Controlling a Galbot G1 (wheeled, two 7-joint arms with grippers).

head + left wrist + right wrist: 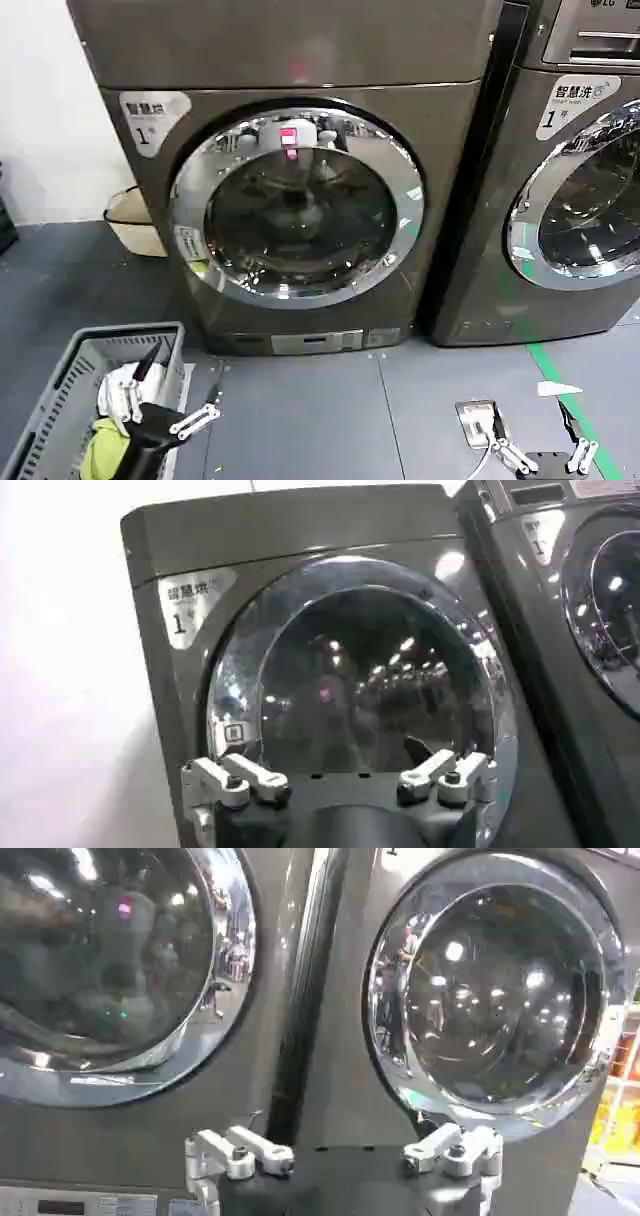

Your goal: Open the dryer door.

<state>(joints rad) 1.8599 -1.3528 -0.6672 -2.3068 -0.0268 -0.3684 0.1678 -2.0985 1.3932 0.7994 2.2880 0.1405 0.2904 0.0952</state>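
Dryer door (297,203) sitting shut, frame centre. Left end effector (175,405) hanging lower left over basket (60,385), right end effector (540,450) lower right — both spread wide, touching nothing.

The dryer door (296,203) is shut; both tools, left (170,400) and right (545,458), hang low, open.

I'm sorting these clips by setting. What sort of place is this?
Probably a laundry room or appliance test area: a bronze-grey machine with a chrome-rimmed round porthole door, a similar neighbouring machine, and a grey slatted plastic laundry basket on the dark floor.
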